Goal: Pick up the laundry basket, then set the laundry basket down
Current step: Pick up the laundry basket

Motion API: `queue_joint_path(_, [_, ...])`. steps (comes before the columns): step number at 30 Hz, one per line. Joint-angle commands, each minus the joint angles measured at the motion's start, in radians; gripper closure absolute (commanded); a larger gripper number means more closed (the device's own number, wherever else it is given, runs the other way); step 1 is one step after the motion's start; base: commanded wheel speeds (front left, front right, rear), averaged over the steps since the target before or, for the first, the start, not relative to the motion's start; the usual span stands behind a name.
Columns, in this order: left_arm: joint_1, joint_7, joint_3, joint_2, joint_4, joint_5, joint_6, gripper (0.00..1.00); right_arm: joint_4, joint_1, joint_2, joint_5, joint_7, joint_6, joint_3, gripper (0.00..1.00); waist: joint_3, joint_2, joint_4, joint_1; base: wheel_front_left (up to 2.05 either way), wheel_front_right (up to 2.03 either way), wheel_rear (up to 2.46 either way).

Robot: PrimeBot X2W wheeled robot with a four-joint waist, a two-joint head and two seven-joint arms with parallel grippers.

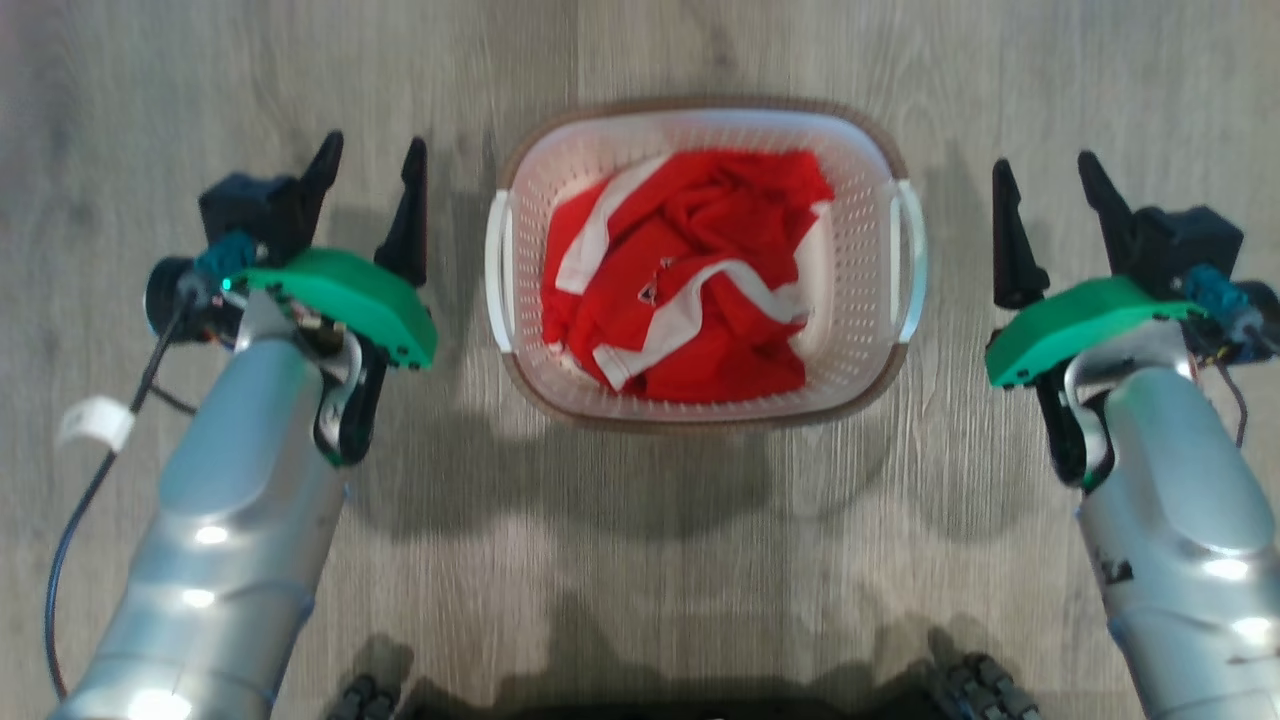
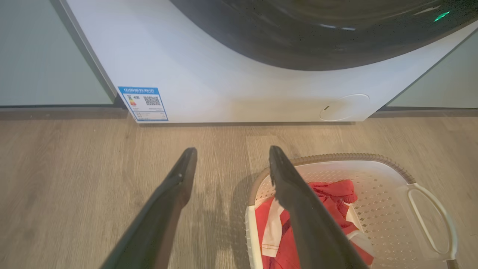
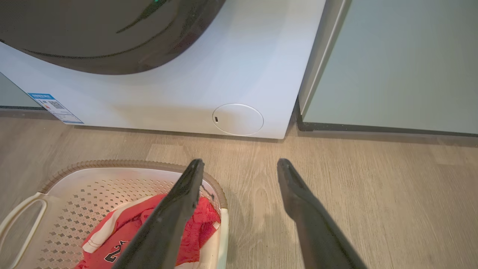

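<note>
The laundry basket [image 1: 862,290] sits on the wooden floor [image 1: 640,560] squarely between my two arms, with a crumpled red and white jersey [image 1: 690,290] inside. Its long axis runs across me from left to right, so each short end faces one of my arms. The left handle [image 1: 497,270] lies just inboard of my left fingers [image 1: 405,220], and the right handle [image 1: 912,260] just inboard of my right fingers [image 1: 1012,250]. Both pairs are spread wide and hold nothing. They point forward, alongside the basket's ends, close to them but not touching. As far as I can judge, neither arm is clearly nearer, because the gaps look about even. The coming move therefore turns on going inward, each arm sideways toward the basket's middle, to bring a handle between its fingers. The handle loops run fore and aft, the same way my fingers point, so I would probably have to turn or dip my wrists to close across them. There is bare floor outside both arms and behind the basket toward my base. In the left wrist view the washing machine [image 2: 224,82] stands beyond the basket's far rim, with a strip of floor between them. That front panel is the edge I would watch when lifting and setting down.
</note>
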Motion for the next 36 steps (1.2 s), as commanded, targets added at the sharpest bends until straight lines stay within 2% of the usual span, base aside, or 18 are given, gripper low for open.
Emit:
queue_joint_path(1, [-0.032,-0.012,0.026,0.017,0.001,-0.005,-0.007,0.00,-0.015,-0.006,0.009,-0.008,-0.010,-0.002,0.022,0.00,0.055,0.0000,-0.001,-0.0004,0.00,0.00,0.00])
queue_joint_path(11, [-0.146,-0.016,0.028,-0.028,0.136,0.013,-0.067,0.00,0.066,-0.087,0.028,-0.015,-0.010,-0.002,0.036,0.00,0.156,0.0000,-0.004,-0.0004,0.00,0.00,0.00])
queue_joint_path(22, [-0.195,-0.016,-0.009,-0.062,0.235,0.026,-0.091,0.00,0.169,-0.161,0.045,-0.009,-0.010,-0.002,0.059,0.00,0.207,0.0000,-0.007,-0.0004,0.00,0.00,0.00])
queue_joint_path(26, [-0.232,-0.015,-0.069,-0.077,0.351,-0.021,-0.094,0.00,0.254,-0.206,0.049,0.005,-0.010,-0.002,0.086,0.00,0.225,0.0000,-0.009,-0.0004,0.00,0.00,0.00])
queue_joint_path(30, [-0.254,0.001,-0.112,-0.082,0.397,-0.067,-0.094,0.00,0.305,-0.232,0.048,0.015,-0.010,-0.002,0.099,0.00,0.232,0.0000,-0.009,-0.0004,0.00,0.00,0.00])
queue_joint_path(36, [-0.285,0.055,-0.180,-0.085,0.460,-0.165,-0.095,0.00,0.443,-0.291,0.056,0.051,-0.006,-0.002,0.147,0.00,0.240,0.0000,-0.015,-0.0004,0.00,0.00,0.00])
